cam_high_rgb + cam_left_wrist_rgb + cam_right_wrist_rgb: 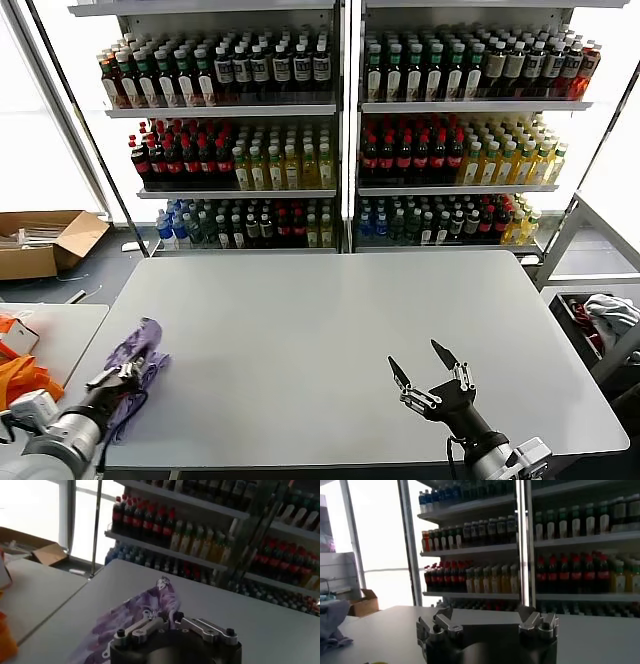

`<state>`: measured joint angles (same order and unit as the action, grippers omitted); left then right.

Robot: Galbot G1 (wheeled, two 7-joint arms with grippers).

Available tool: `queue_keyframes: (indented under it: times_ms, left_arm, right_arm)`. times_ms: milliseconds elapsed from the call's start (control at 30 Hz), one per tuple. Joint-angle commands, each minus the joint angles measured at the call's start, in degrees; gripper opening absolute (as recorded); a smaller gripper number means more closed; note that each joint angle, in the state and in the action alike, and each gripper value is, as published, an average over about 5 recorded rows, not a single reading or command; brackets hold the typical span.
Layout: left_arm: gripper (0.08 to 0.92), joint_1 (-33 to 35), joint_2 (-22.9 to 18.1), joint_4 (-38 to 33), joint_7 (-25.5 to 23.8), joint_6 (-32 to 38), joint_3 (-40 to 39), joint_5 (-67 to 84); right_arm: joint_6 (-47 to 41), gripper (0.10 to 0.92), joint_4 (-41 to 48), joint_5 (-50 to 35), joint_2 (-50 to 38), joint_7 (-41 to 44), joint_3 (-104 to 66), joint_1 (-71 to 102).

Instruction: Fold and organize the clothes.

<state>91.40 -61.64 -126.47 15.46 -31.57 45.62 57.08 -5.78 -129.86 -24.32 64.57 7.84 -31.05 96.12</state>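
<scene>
Jaws of my left gripper (128, 375) clench the crumpled lavender T-shirt (137, 362) at lower left on the grey tabletop (320, 330); right gripper (430, 372) hovers released, lower right.

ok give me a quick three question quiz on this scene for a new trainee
1. True or false: the lavender T-shirt lies spread flat at the table's middle.
2. Which pincer is closed on the shirt? A. left pincer B. right pincer
3. Fill in: the right pincer hovers over bare tabletop with its fingers ____.

Key: 1. False, it is bunched at the table's left edge. 2. A. 3. open.
</scene>
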Motion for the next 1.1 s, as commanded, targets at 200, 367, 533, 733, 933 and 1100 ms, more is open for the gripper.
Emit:
queue_keyframes:
  times_ms: [200,367,533,733,933,1100]
  left_arm:
    - [0.11,-22.3,-10.49,10.11,21.51,1.98,-40.72,11.93]
    - [0.11,-29.55,-12.29,14.4,22.03,2.71,-41.2,12.53]
    - [0.114,-31.58,-12.17,12.65,21.55,2.92,-39.56,14.68]
    - [0.231,-28.84,-9.65,6.09,16.74,4.37,-35.69,15.66]
    - [0.404,-22.71,-4.53,-4.06,12.11,4.64,-26.35,19.31]
    - [0.543,-18.96,-0.95,-6.78,11.52,5.77,-18.42,18.26]
  right_arm:
    - [-3.06,0.823,-2.92,5.87,2.68,-1.69,0.89,2.51]
    - [-6.45,0.823,-3.16,6.6,2.63,-3.78,4.08,0.54]
    - [-11.81,0.823,-1.92,3.23,1.07,-8.37,8.89,-4.13]
    - [-17.96,0.823,1.15,-8.53,0.52,-14.51,15.5,-11.95]
    - [-20.13,0.823,7.81,-13.16,2.56,-17.83,23.36,-20.94]
    - [-22.75,0.823,15.35,-18.26,6.09,-20.53,30.34,-28.56]
